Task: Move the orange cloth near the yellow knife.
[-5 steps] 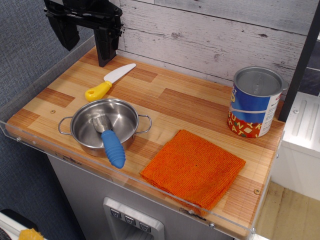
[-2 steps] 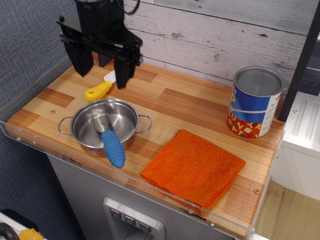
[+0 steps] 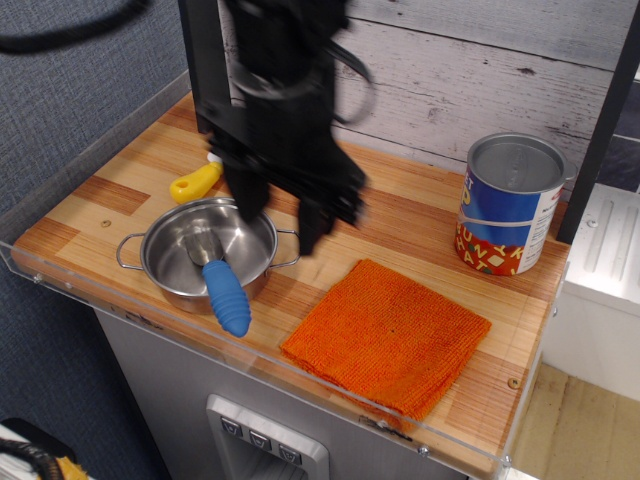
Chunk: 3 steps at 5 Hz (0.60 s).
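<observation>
The orange cloth lies flat and folded at the front right of the wooden counter. The yellow knife lies at the back left; only its yellow handle shows, the blade is hidden behind the arm. My black gripper is motion-blurred above the counter's middle, over the right rim of the steel pot, left of and above the cloth. Its two fingers point down with a wide gap between them and hold nothing.
A steel pot with a blue ribbed-handled utensil in it stands at the front left. A blue and red tin can stands at the back right. A clear plastic rim edges the counter.
The gripper has swept from the back left corner rightward and forward, now over the pot's right side, nearer the cloth. It hides the knife's blade. The cloth, the pot and the can have not moved.
</observation>
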Motion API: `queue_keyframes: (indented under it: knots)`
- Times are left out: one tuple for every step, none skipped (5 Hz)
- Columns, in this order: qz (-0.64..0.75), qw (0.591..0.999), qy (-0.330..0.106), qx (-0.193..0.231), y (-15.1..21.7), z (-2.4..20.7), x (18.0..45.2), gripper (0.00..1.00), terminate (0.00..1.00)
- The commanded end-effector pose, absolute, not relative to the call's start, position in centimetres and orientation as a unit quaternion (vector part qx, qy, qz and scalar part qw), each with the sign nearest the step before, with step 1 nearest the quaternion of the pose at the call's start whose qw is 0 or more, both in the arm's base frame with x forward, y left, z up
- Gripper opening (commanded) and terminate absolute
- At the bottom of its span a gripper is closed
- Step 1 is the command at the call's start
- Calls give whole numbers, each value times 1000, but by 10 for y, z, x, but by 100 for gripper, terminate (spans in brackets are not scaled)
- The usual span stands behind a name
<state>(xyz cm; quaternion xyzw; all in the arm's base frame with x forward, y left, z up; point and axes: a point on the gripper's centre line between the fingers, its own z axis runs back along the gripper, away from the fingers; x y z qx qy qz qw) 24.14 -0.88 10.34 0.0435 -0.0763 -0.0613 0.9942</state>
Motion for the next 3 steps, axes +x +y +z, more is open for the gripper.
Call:
queue_keyframes:
  knots:
    - [-74, 993, -76, 52, -51, 76, 247, 0, 0]
    - [-72, 992, -83, 58, -66, 59, 247, 0, 0]
    - [-77, 993, -83, 42, -69, 40, 249, 0, 0]
